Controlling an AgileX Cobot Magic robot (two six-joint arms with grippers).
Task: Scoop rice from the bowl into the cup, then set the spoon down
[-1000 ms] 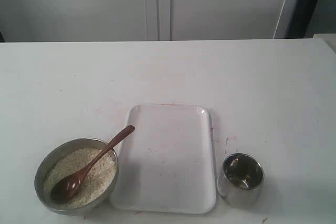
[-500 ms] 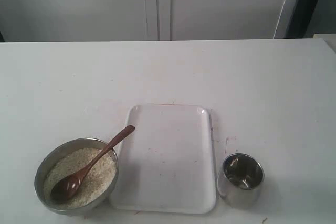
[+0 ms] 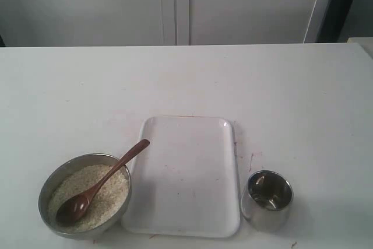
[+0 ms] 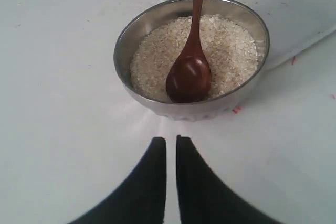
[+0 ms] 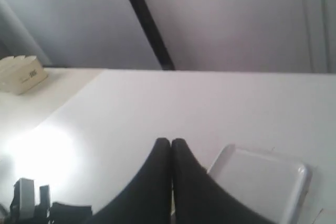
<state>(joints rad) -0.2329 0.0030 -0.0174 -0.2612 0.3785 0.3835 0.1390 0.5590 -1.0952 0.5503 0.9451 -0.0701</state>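
Spoon (image 3: 106, 179), dark reddish-brown, lies in pale rice (image 3: 73, 183); left hand (image 4: 171, 141) partly open and right hand (image 5: 171, 142) closed.

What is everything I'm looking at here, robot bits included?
table: one, white, under everything
bowl: one, grey metal, left of the tray
rice: one heap, off-white, in the bowl
spoon: one, dark brown wood, scoop end on the rice, handle over the rim towards the tray
tray: one, white, bare, between bowl and cup
cup: one, shiny steel, right of the tray
box: one, beige, seen only in the right wrist view
left gripper: one, black, partly open, holding nothing, near the bowl
right gripper: one, black, shut, holding nothing
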